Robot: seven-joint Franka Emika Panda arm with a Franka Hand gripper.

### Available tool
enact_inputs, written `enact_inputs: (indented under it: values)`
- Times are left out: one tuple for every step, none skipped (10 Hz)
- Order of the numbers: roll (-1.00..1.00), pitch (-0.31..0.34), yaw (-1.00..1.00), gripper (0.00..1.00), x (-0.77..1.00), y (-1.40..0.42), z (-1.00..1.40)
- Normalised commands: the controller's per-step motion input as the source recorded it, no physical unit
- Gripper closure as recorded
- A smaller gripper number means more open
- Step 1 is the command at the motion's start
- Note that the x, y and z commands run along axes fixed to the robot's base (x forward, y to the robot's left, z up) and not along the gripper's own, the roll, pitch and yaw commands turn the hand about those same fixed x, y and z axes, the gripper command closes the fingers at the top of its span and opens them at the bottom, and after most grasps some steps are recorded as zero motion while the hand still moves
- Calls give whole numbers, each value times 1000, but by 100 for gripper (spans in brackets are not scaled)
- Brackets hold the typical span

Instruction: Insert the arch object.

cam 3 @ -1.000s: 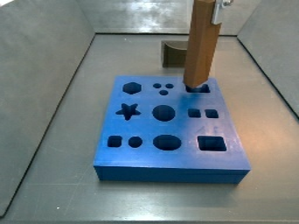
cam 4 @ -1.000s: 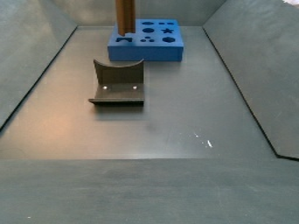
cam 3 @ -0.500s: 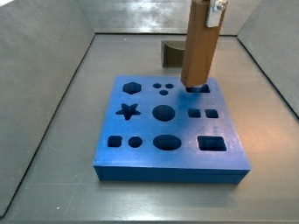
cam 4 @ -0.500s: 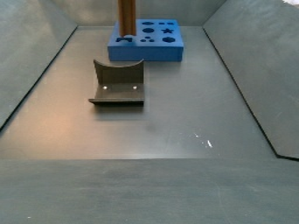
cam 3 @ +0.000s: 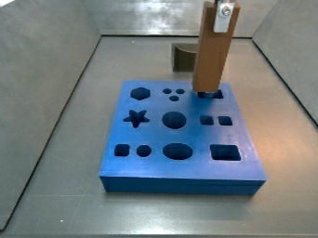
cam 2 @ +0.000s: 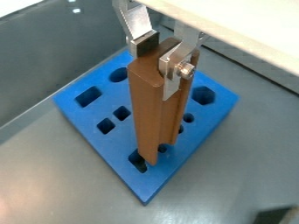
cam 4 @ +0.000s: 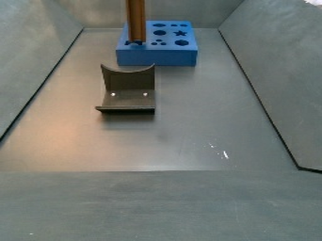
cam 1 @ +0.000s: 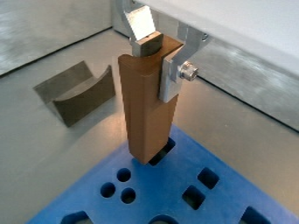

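The arch object (cam 3: 211, 51) is a tall brown wooden bar. It stands upright with its lower end just above a hole near a back corner of the blue board (cam 3: 162, 172). It shows in both wrist views (cam 1: 146, 114) (cam 2: 152, 114) and at the far end of a side view (cam 4: 132, 19). My gripper (cam 1: 158, 63) is at the bar's top, also seen in the wrist view (cam 2: 158, 63) and at the frame's top edge in a side view (cam 3: 225, 11). Its fingers (cam 1: 176, 70) are shut on the bar's upper end, one on each side.
The board (cam 2: 111, 96) has several empty holes of different shapes: star, hexagon, circles, squares. The dark fixture (cam 4: 128, 89) with a curved notch stands on the grey floor away from the board (cam 4: 176, 56), and shows behind the board in a side view (cam 3: 184, 56). Grey walls enclose the floor.
The bar and gripper sit very slightly lower than a second ago; the bar's top now shows in a side view. Nothing else has moved.
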Motion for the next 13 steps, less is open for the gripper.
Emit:
enact_inputs:
  values:
    - [0, 0, 0, 100, 6, 51, -203]
    - [0, 0, 94, 100, 200, -46, -343]
    - [43, 43, 257, 100, 334, -109, -266]
    - [51, 66, 243, 100, 326, -69, -200]
    - [39, 80, 194, 100, 383, -103, -189]
    - [63, 51, 40, 100, 320, -114, -220]
    - [119, 9, 0, 100, 66, -49, -271]
    - [220, 0, 0, 100, 0, 0, -380]
    - [313, 0, 0, 100, -117, 0, -446]
    - [327, 0, 11, 100, -137, 0, -380]
    - [284, 0, 0, 100, -66, 0, -334]
    - [184, 0, 0, 100, -29, 0, -303]
    - [53, -7, 0, 100, 0, 54, -297]
